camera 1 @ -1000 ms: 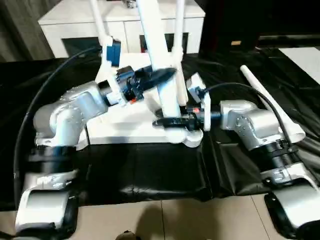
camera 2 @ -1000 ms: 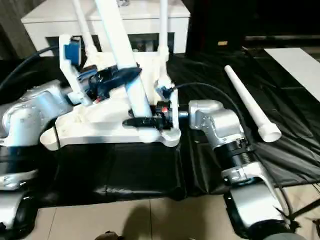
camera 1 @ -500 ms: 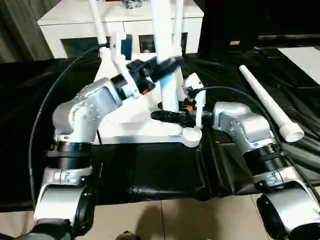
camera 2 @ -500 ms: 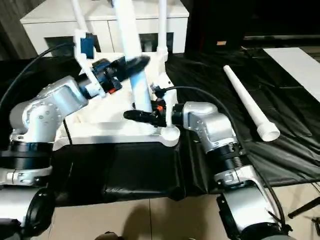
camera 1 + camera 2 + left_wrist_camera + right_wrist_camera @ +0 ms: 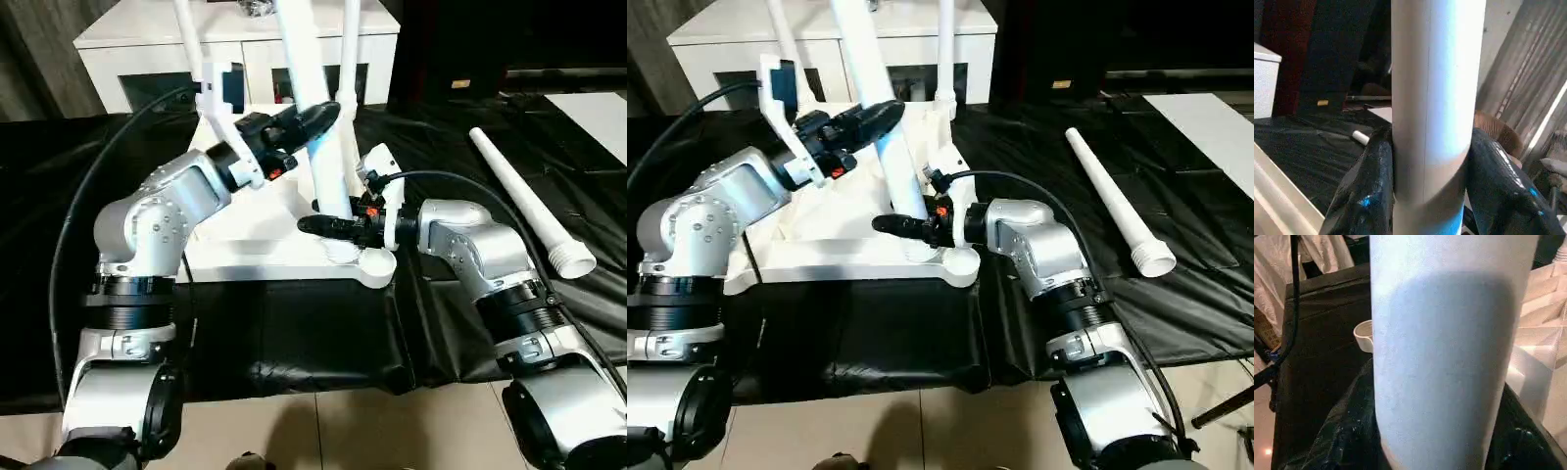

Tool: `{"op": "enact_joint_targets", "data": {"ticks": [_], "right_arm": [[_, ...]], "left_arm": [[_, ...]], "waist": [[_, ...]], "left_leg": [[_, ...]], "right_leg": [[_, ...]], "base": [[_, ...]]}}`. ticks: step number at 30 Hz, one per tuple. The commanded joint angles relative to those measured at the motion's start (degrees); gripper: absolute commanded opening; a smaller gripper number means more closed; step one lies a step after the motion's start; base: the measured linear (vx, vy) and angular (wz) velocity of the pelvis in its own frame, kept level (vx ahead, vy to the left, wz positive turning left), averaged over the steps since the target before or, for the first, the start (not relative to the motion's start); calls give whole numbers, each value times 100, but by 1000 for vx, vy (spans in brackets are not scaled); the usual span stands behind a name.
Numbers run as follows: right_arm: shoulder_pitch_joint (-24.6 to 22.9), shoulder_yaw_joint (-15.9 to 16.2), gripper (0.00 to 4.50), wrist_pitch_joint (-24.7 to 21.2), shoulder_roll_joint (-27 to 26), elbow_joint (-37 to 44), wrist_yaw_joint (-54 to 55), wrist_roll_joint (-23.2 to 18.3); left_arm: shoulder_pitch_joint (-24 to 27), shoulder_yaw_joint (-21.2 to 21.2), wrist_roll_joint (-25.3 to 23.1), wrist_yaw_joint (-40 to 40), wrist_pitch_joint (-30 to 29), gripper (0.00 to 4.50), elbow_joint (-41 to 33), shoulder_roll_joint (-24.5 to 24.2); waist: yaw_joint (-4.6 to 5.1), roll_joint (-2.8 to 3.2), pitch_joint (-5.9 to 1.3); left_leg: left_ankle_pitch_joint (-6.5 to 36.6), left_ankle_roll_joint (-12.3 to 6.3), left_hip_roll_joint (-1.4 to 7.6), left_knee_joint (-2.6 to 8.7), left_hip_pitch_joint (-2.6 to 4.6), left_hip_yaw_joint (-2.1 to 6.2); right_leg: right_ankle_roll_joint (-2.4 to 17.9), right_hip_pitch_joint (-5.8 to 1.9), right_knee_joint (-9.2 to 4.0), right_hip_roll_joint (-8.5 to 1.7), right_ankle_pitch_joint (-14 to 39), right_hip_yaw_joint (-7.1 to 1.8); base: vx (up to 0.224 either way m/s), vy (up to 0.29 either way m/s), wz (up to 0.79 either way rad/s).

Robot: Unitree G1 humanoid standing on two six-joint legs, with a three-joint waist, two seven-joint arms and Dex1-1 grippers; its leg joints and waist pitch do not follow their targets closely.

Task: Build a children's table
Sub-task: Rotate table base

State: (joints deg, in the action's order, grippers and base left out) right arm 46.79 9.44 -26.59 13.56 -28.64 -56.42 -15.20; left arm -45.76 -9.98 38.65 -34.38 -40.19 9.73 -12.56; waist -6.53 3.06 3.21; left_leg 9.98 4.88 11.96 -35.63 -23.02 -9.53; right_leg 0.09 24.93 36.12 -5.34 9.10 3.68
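White plastic rectangular tabletop lies underside-up on black sheet. Both jaws clamp one tapered white tube leg, top cropped: left gripper high, right gripper low, just above its lower end. Loose leg lies apart.

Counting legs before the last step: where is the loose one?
The long tapered white tube leg lies unattached on the black sheet, on the robot's right, beyond its right forearm.

Home room: white cabinet, curtains, tiled floor.
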Motion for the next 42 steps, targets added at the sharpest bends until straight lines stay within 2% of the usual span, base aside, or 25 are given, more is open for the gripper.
{"op": "enact_joint_targets", "data": {"ticks": [1,3,4,6,7,8,10,11,13,14,15,16,17,18,22,23,24,26,37,42], "right_arm": [[184,-58,197,149,-15,-105,-46,20],[213,-79,197,170,-27,-146,-52,9],[365,-217,252,63,-81,-340,-81,-128],[427,-267,272,16,-95,-414,-96,-180],[468,-292,272,-9,-98,-460,-128,-212],[493,-297,285,-17,-87,-481,-159,-223],[630,-309,312,-88,4,-569,-368,-277],[676,-308,319,-123,42,-592,-449,-294],[791,-289,319,-222,150,-656,-698,-325],[839,-249,319,-268,227,-674,-885,-334],[840,-248,323,-269,229,-674,-889,-334],[919,-157,325,-372,361,-723,-1221,-332],[926,-150,325,-379,369,-731,-1246,-331],[950,-101,325,-412,420,-761,-1375,-314],[963,-8,325,-439,488,-808,-1552,-242],[969,21,325,-442,503,-828,-1596,-225],[951,71,325,-435,496,-831,-1626,-201],[933,134,325,-416,482,-844,-1675,-162],[936,231,325,-386,386,-899,-1842,-92],[885,290,325,-488,463,-820,-2063,-123]], "left_arm": [[-18,-135,87,66,-48,176,-179,-59],[-14,-142,95,64,-55,176,-190,-67],[-10,-149,112,31,-67,176,-203,-104],[-8,-147,115,8,-66,176,-199,-126],[-9,-140,111,-15,-63,176,-190,-146],[-9,-120,106,-54,-68,176,-195,-169],[-17,-28,93,-231,-94,176,-236,-276],[-26,-1,86,-283,-95,176,-242,-304],[-54,36,77,-366,-96,176,-246,-353],[-69,33,83,-404,-98,176,-242,-366],[-69,33,83,-404,-98,176,-242,-366],[-85,37,90,-452,-128,176,-249,-398],[-86,39,88,-456,-130,176,-249,-402],[-82,64,85,-502,-138,176,-263,-426],[-58,103,141,-609,-170,176,-318,-457],[-52,103,177,-635,-190,176,-336,-460],[-16,133,216,-688,-227,176,-394,-464],[36,194,239,-789,-252,176,-480,-474],[157,457,318,-1164,-369,176,-745,-510],[147,496,328,-1298,-390,176,-765,-572]], "waist": [[-25,-94,-492],[-23,-94,-483],[-16,-136,-489],[-10,-110,-485],[-18,-113,-482],[-17,-156,-485],[-26,-124,-495],[-34,-151,-492],[-48,-146,-488],[-47,-190,-482],[-62,-173,-485],[-53,-201,-478],[-71,-184,-484],[-67,-203,-480],[-77,-220,-483],[-81,-220,-488],[-89,-187,-487],[-91,-214,-485],[-96,-204,-478],[-135,-190,-489]], "left_leg": [[942,-160,23,390,98,-26],[933,-163,22,393,97,-29],[929,-173,19,391,100,-35],[954,-171,23,398,97,-29],[966,-162,26,394,108,-33],[927,-173,28,395,110,-39],[854,-185,27,388,112,-35],[834,-203,25,385,110,-40],[857,-212,31,383,113,-44],[854,-203,34,386,104,-50],[871,-193,34,384,108,-47],[879,-197,34,385,105,-52],[881,-197,39,381,115,-51],[884,-188,38,384,108,-50],[817,-184,38,379,106,-48],[788,-187,41,371,106,-50],[796,-182,42,371,108,-45],[821,-181,41,371,105,-52],[916,-137,47,382,114,-45],[855,-153,50,372,121,-46]], "right_leg": [[1349,-402,-343,-200,887,-153],[1327,-395,-350,-192,891,-155],[1329,-398,-347,-194,884,-157],[1342,-395,-347,-199,921,-155],[1338,-388,-345,-195,901,-158],[1331,-389,-345,-186,841,-159],[1373,-384,-318,-188,745,-155],[1392,-393,-313,-185,697,-153],[1405,-392,-311,-181,699,-154],[1394,-395,-316,-186,702,-158],[1386,-396,-312,-197,732,-160],[1378,-394,-319,-191,753,-160],[1384,-393,-316,-193,751,-160],[1392,-392,-315,-193,754,-159],[1433,-397,-298,-197,676,-157],[1457,-394,-290,-199,619,-159],[1471,-390,-286,-201,617,-157],[1503,-393,-289,-195,612,-156],[1451,-388,-301,-194,742,-160],[1469,-382,-286,-186,632,-160]], "base": [[0,0,0],[0,0,0],[0,0,0],[0,0,0],[0,0,0],[0,0,0],[0,0,0],[0,0,0],[0,0,0],[0,0,0],[0,0,0],[0,0,0],[0,0,0],[0,0,0],[0,0,0],[0,0,0],[0,0,0],[0,0,0],[0,0,0],[0,0,0]]}}
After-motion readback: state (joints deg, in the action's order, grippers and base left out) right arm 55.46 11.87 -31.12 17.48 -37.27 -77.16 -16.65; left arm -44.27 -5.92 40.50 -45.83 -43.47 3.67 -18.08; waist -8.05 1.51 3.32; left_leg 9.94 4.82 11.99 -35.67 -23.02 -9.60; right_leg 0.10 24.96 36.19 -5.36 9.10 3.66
